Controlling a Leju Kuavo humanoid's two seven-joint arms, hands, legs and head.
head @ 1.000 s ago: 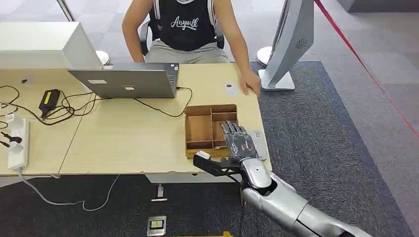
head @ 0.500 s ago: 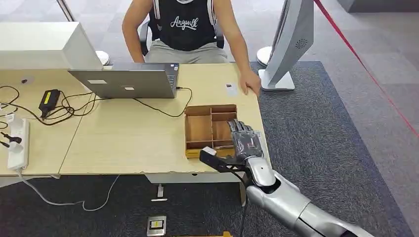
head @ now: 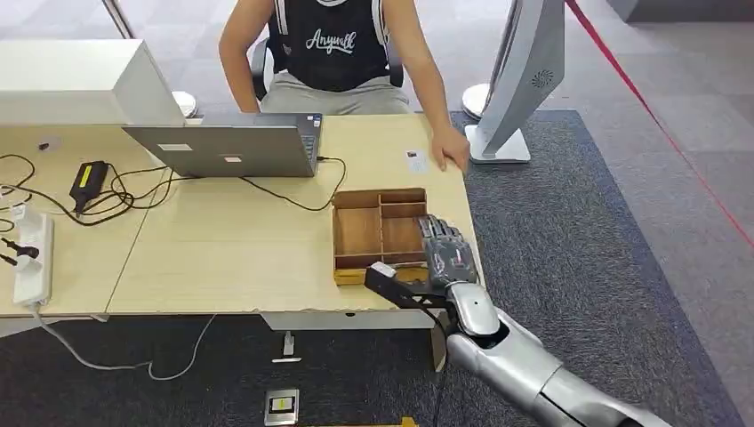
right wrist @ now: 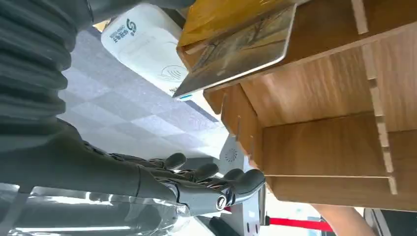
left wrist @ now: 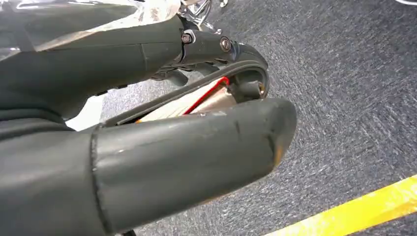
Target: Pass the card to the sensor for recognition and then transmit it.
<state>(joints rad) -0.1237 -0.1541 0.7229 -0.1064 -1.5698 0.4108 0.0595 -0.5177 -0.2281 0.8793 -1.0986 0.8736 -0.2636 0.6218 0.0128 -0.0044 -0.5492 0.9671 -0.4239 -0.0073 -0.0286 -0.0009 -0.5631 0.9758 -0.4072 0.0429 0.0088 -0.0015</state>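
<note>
A card (right wrist: pixel 236 49) leans tilted in one compartment of the wooden divided tray (head: pixel 360 233), which stands near the desk's front right corner. Beside the tray in the right wrist view lies a white sensor pad (right wrist: pixel 142 46) with a printed logo. My right hand (head: pixel 445 253) hovers over the tray's right side, fingers stretched forward and thumb out to the left, holding nothing. Its dark fingers (right wrist: pixel 216 182) are apart from the card. My left hand (left wrist: pixel 147 147) hangs over grey carpet, its thick thumb and fingers parted with nothing held.
A person sits across the desk with a hand (head: pixel 452 149) resting near a small white label (head: pixel 416 161). A laptop (head: pixel 227 147), cables and a power strip (head: pixel 31 253) lie to the left. A white stand (head: pixel 525 80) rises beyond the desk's right end.
My right hand has moved slightly right, still over the tray's right side. The person's hand has stayed where it was.
</note>
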